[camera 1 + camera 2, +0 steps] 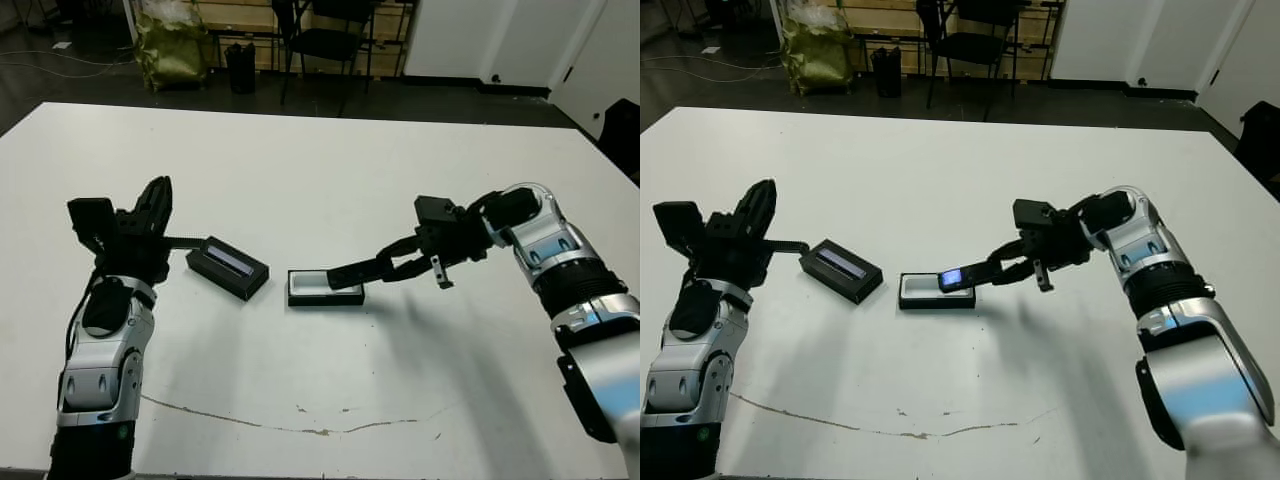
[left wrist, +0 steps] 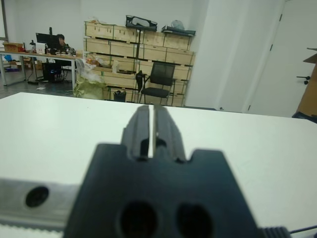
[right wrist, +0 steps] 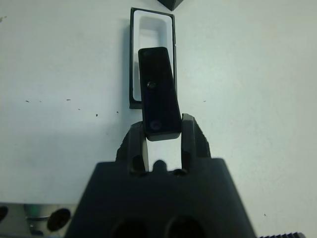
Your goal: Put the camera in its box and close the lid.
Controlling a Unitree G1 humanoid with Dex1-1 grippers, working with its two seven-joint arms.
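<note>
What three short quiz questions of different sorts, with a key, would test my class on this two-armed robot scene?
1. True or false: the flat black camera bar already lies flat inside the white-lined black tray.
2. Which gripper holds the camera? A left B right
3. Fill in: the black lid with the bluish-grey strip rests on the white ____.

Key: 1 false, held over it; 2 B; 3 table.
</note>
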